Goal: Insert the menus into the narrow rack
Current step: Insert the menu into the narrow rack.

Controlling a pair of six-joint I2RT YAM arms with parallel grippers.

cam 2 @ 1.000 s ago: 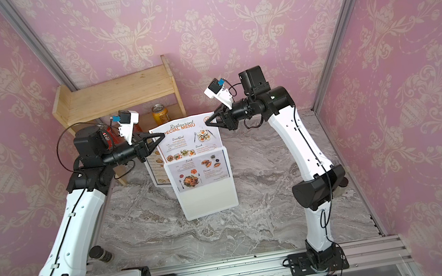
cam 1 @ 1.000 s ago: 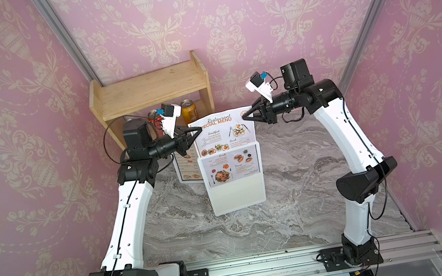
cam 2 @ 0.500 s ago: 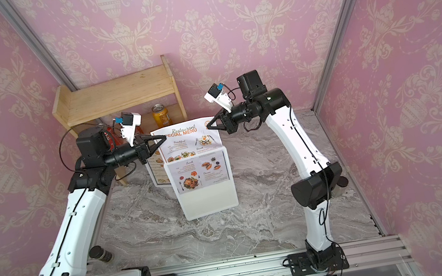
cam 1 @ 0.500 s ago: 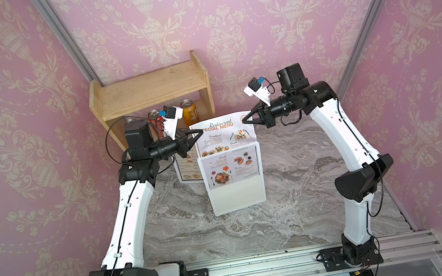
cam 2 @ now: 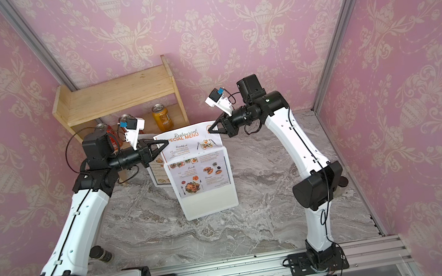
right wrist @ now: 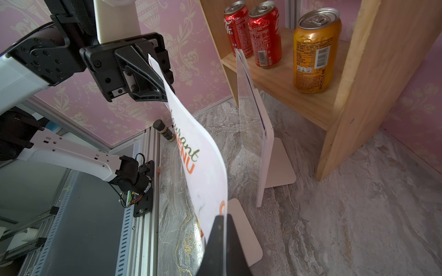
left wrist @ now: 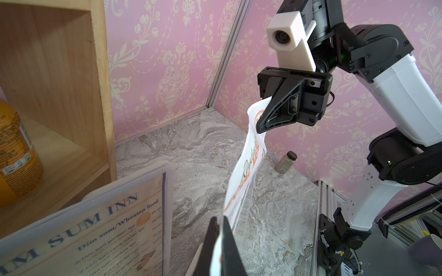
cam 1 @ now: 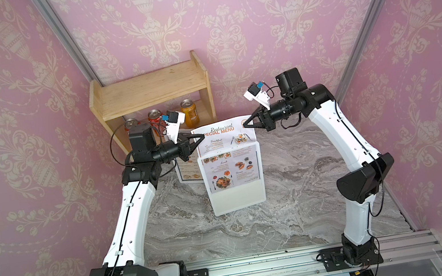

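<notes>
Both my tools are clenched. In both top views, mid-frame, left gripper and right gripper each pinch an upper corner of the pale SPECIAL MENU sheet. Its lower part sits inside the clear rack, and bare marble table lies open to the right and below.

Left wrist view: the sheet bows between my jaws, and the DIM SUM INN menu stands upright near the wooden shelf.

Right wrist view: orange lettering runs along the curved top edge.

Special menu in the rack — Dim Sum menu behind, shelf beyond.
</notes>
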